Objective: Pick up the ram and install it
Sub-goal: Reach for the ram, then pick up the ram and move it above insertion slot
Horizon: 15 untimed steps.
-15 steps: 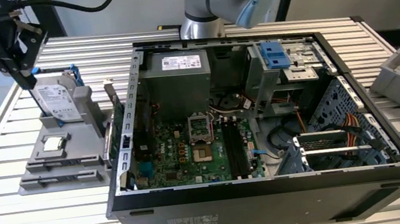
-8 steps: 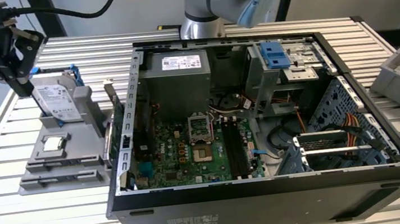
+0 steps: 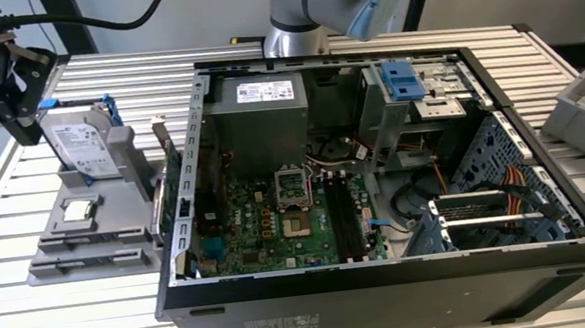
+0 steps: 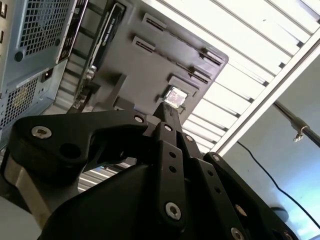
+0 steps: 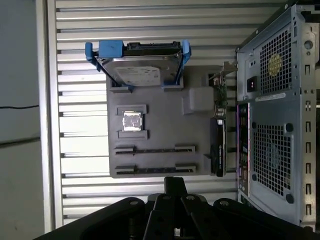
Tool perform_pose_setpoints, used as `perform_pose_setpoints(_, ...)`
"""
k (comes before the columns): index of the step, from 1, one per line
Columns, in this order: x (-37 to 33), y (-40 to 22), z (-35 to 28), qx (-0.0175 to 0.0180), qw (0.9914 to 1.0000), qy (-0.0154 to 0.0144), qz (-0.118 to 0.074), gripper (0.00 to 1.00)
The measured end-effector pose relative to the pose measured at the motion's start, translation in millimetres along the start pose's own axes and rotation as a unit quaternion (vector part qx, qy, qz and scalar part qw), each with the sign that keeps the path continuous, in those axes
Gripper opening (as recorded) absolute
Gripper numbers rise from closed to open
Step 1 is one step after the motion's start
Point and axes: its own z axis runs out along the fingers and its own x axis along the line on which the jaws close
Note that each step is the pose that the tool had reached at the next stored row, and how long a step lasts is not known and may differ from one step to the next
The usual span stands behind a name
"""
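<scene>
- Expansion card just beside ram (image 3: 177, 185): snag risk on lift.
- Gray fixture (image 5: 160, 120) holds hard drive (image 5: 140, 75) near gripper (image 5: 175, 181); fingers pinched together, empty. Low sweep could knock drive.
- Ram looks on edge in fixture's long slotted holders, apart from gripper: thin, easily mis-gripped.

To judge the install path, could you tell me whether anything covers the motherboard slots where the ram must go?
Nothing visible does: the case is open and the black slots lie uncovered. The gripper hangs outside it, by the grey fixture.
</scene>
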Motion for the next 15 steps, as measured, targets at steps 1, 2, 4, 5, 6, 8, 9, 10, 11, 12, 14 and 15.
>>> perform_pose_setpoints(1, 0.1, -0.1, 0.1, -0.0001, 1.00000, 0.0001, -0.003, 0.00)
perform_pose_setpoints(2, 0.2, -0.1, 0.2, -0.0001, 0.99999, 0.0003, -0.005, 0.00)
perform_pose_setpoints(4, 0.4, -0.2, 0.3, -0.0002, 0.99990, 0.0007, -0.014, 0.00)
perform_pose_setpoints(5, 0.4, -0.2, 0.4, -0.0002, 0.99990, 0.0007, -0.014, 0.00)
perform_pose_setpoints(6, 0.4, -0.2, 0.4, -0.0002, 0.99990, 0.0007, -0.014, 0.00)
perform_pose_setpoints(8, 0.4, -0.2, 0.4, -0.0002, 0.99990, 0.0007, -0.014, 0.00)
perform_pose_setpoints(9, 0.4, -0.2, 0.4, -0.0002, 0.99990, 0.0007, -0.014, 0.00)
perform_pose_setpoints(10, 0.4, -0.2, 0.4, -0.0003, 0.99990, 0.0007, -0.014, 0.00)
perform_pose_setpoints(11, 0.4, -0.2, 0.4, -0.0002, 0.99990, 0.0007, -0.014, 0.00)
perform_pose_setpoints(12, 0.4, -0.2, 0.4, -0.0002, 0.99990, 0.0007, -0.014, 0.00)
perform_pose_setpoints(14, 0.4, -0.2, 0.4, -0.0002, 0.99990, 0.0007, -0.014, 0.00)
perform_pose_setpoints(15, 0.3, -0.2, 0.4, -0.0002, 0.99990, 0.0007, -0.014, 0.00)
